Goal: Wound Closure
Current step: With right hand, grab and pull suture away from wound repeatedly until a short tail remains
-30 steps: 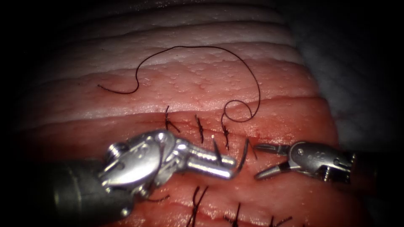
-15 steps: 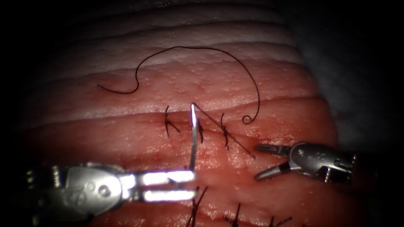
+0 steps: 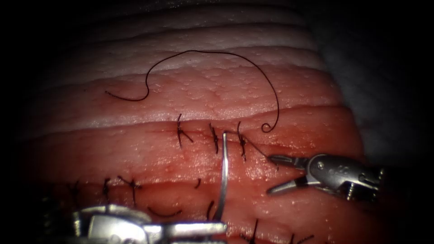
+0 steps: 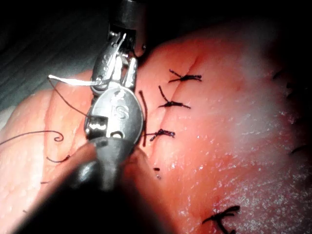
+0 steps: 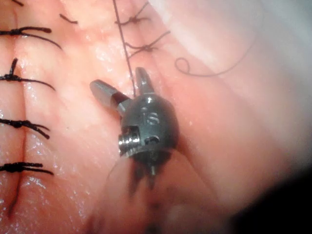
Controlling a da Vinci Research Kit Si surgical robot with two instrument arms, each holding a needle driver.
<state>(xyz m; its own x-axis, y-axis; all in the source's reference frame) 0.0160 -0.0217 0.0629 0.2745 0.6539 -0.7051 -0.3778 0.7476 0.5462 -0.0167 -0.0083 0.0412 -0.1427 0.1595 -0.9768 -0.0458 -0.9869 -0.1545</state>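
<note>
My left tool [image 3: 220, 228] lies low at the near edge of the tissue [image 3: 235, 90], shut on the curved needle [image 3: 223, 176] at its lower end. The needle stands free above the tissue, its other end near the stitched cut [image 3: 199, 132]. Dark thread [image 3: 253, 147] runs from that end to the right, down to the tissue beside my right tool [image 3: 272, 174]. That tool is open and holds nothing. In the right wrist view the thread [image 5: 127, 58] passes between the open jaws of the right tool [image 5: 119, 87]. In the left wrist view the left tool [image 4: 116, 68] clamps the bright needle [image 4: 73, 81].
Three stitches [image 3: 214, 138] cross the cut. Slack thread [image 3: 212, 52] arcs over the far tissue, ends in a small curl [image 3: 267, 127], and its free tail lies at far left [image 3: 122, 97]. A second stitched row [image 3: 131, 184] runs along the near edge.
The left tool drew the needle out of the tissue near the right end of the cut and backed off down and left. The thread's big loop shrank to a small curl. Right tool barely moved.
</note>
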